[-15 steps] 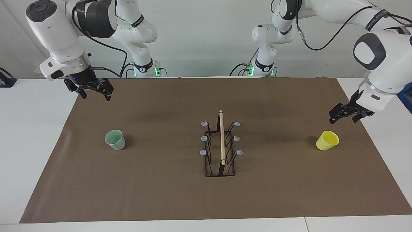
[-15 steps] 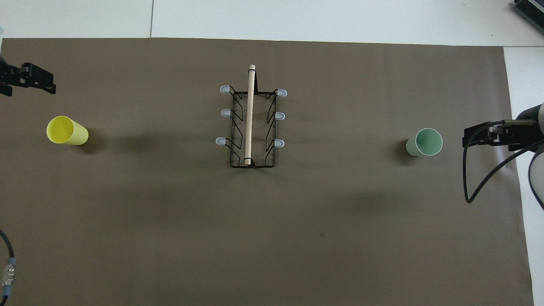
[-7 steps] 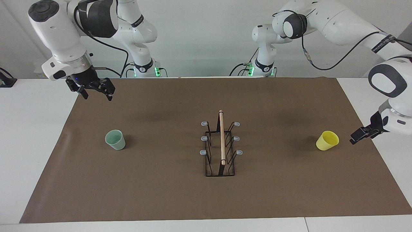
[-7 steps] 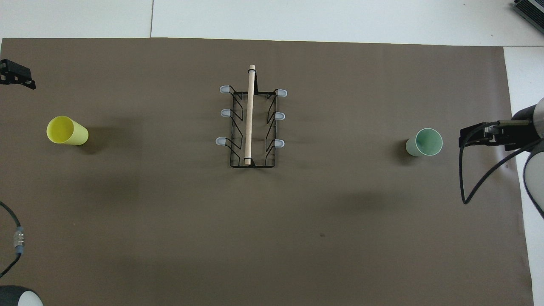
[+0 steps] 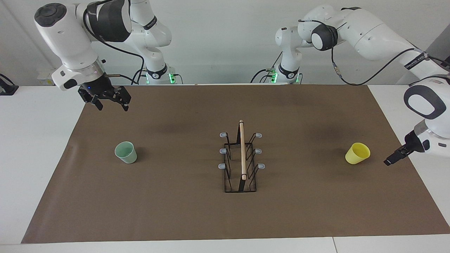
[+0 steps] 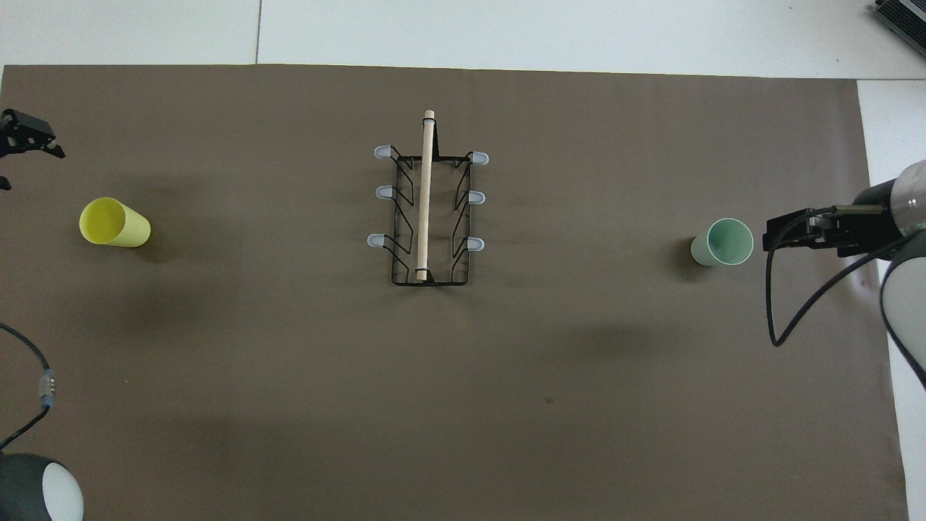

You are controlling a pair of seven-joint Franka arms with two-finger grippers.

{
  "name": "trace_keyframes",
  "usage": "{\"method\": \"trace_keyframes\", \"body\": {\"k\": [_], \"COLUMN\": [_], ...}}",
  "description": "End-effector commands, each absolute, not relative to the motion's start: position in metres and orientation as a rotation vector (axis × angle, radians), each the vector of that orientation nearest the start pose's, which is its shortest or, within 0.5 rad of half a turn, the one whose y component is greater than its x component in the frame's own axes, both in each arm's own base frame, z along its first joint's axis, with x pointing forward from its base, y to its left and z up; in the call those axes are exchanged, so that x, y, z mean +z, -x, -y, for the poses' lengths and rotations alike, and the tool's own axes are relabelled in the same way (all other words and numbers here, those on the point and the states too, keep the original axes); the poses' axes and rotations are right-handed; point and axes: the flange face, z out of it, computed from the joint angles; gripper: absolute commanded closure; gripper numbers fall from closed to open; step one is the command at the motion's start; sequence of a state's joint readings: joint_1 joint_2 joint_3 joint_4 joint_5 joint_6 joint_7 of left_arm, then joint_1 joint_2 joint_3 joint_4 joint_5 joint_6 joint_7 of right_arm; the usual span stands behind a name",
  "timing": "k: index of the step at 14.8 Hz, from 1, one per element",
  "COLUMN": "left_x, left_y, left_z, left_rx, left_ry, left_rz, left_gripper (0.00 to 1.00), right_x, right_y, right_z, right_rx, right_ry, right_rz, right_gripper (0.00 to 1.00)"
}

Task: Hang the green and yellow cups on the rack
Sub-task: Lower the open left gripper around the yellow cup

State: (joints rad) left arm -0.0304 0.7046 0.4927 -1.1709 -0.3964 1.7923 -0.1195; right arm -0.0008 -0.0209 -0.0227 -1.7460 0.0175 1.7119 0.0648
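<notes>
The yellow cup (image 5: 358,153) (image 6: 113,223) stands mouth up on the brown mat toward the left arm's end of the table. My left gripper (image 5: 391,161) (image 6: 18,155) hangs low beside it at the mat's edge, open and empty, a short gap away. Toward the right arm's end stands the green cup (image 5: 126,152) (image 6: 721,242), also mouth up. My right gripper (image 5: 111,106) (image 6: 780,230) is raised over the mat's edge at that end, open and empty, well clear of the cup. The black wire rack (image 5: 241,158) (image 6: 427,210) with its wooden rod stands mid-mat, all pegs bare.
The brown mat (image 5: 175,211) covers most of the white table. A black cable (image 6: 778,318) loops down from the right arm's wrist near the green cup. Nothing else lies on the mat.
The left gripper has dropped and swung outward, from above the yellow cup down to beside it at the mat's edge. The right gripper has drifted slightly toward the table's middle. Cups and rack have not moved.
</notes>
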Motion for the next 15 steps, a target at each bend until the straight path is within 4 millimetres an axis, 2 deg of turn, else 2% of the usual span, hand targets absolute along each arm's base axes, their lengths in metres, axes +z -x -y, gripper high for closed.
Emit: {"method": "trace_keyframes", "body": {"k": [1,3,4,6,7,11,13,15], "left_x": [0.387,0.374,0.372,0.358,0.358,0.353,0.351,0.344], "left_y": [-0.696,-0.677,-0.669,-0.655,-0.651,-0.638,-0.638,-0.626], "left_z": [-0.227,-0.246,-0.251,-0.246,-0.248,-0.254,-0.252,-0.275], "left_rx": [0.023,0.087,0.108,0.187,0.2,0.303,0.381,0.506], "left_ry": [3.039,2.951,2.907,2.855,2.824,2.676,2.542,2.48], "left_rz": [1.287,1.663,1.781,1.851,1.905,2.279,2.451,2.62], "left_gripper": [0.0,0.0,0.0,0.0,0.0,0.0,0.0,0.0], "right_x": [0.563,0.565,0.564,0.565,0.564,0.565,0.564,0.564], "right_y": [-0.547,-0.546,-0.545,-0.545,-0.544,-0.545,-0.544,-0.544], "right_z": [0.011,0.01,0.011,0.012,0.012,0.013,0.014,0.014], "right_rx": [0.009,0.007,0.017,0.014,0.017,0.0,0.012,0.012], "right_ry": [3.103,3.103,3.103,3.103,3.102,3.102,3.102,3.102], "right_rz": [-0.093,-0.088,-0.09,-0.095,-0.102,-0.107,-0.107,-0.107], "right_gripper": [0.0,0.0,0.0,0.0,0.0,0.0,0.0,0.0]}}
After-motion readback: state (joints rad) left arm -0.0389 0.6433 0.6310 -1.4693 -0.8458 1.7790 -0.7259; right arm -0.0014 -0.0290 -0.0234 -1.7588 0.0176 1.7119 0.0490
